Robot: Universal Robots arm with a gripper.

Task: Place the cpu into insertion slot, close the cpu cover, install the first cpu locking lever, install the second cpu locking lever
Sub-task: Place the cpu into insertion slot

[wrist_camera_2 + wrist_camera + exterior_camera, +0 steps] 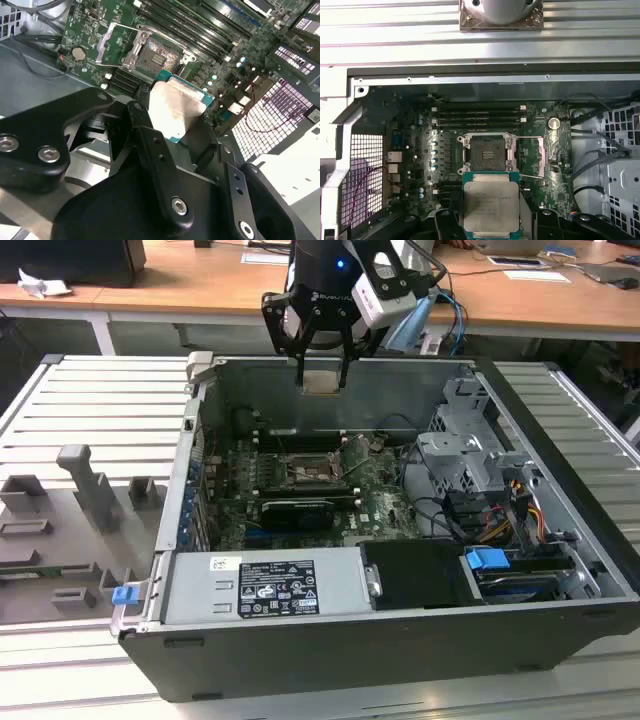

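First wrist view: the cpu is being pinched by the claw and held above the uncovered insertion slot, well apart from it; socket pins are being risked should a tilted or offset descent occur

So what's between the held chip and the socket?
Nothing; the first wrist view shows a bare stretch from the pale square cpu to the dark, silver-rimmed insertion slot.

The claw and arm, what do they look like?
The claw is matte black, built of linked bars with silver screws. A pale grey box sits at the wrist beside a small blue light, and blue cables trail off it.
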